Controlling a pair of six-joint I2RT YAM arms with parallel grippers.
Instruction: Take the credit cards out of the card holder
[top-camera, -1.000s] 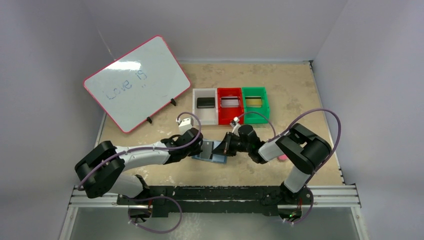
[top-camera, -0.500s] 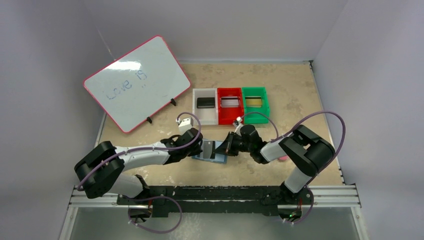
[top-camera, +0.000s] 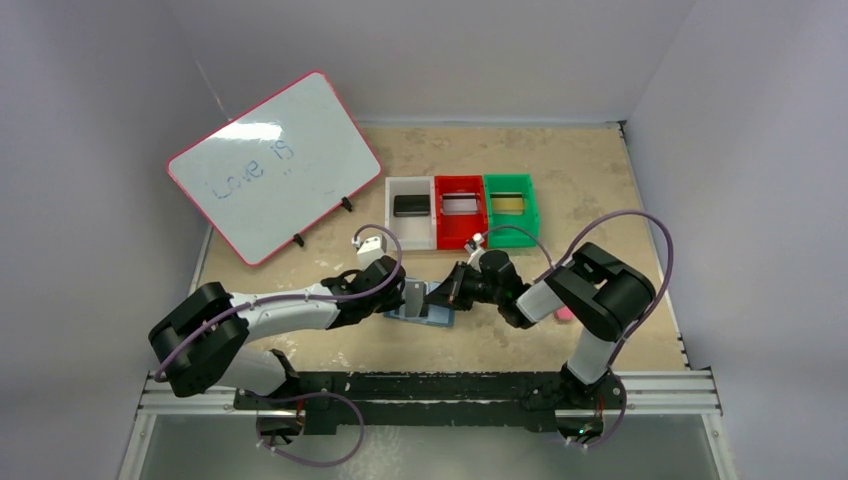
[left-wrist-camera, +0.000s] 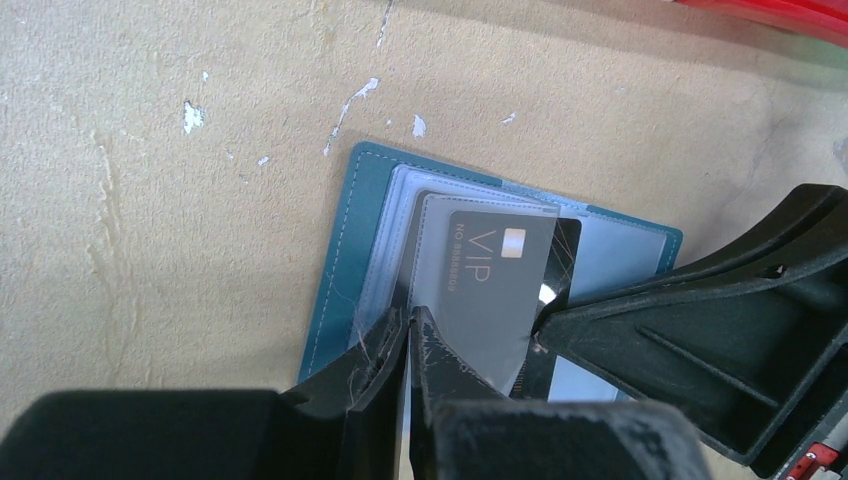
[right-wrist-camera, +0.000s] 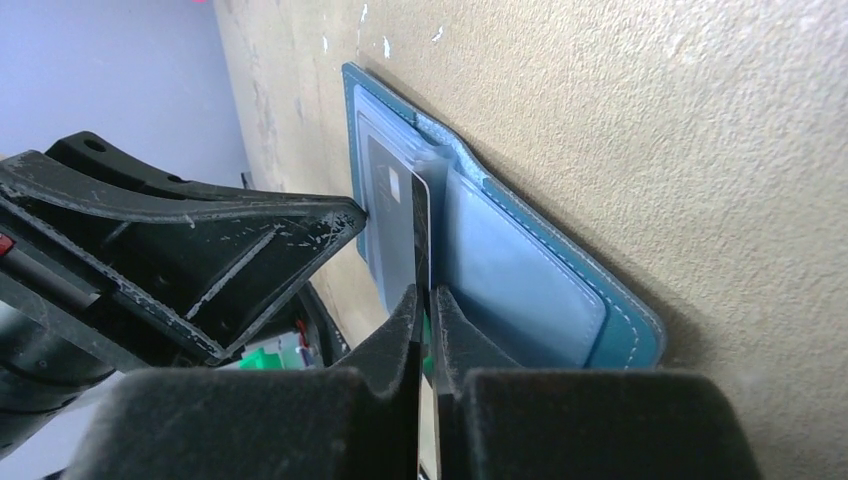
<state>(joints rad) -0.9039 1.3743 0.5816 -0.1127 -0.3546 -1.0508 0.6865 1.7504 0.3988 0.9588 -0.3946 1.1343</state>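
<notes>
Behind the left gripper (left-wrist-camera: 408, 328), the card holder's (left-wrist-camera: 345, 250) near edge was hidden, along with the grey card's (left-wrist-camera: 480, 300) lower end.

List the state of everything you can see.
card holder, open, lying flat.
VIP card, partly inside clear sleeve.
left claw, shut on clear sleeve.
right claw, shut on VIP card.
white bin, holds black card.
red bin, holds silvery card.
green bin, holds gold card.
whiteboard, propped up.
</notes>
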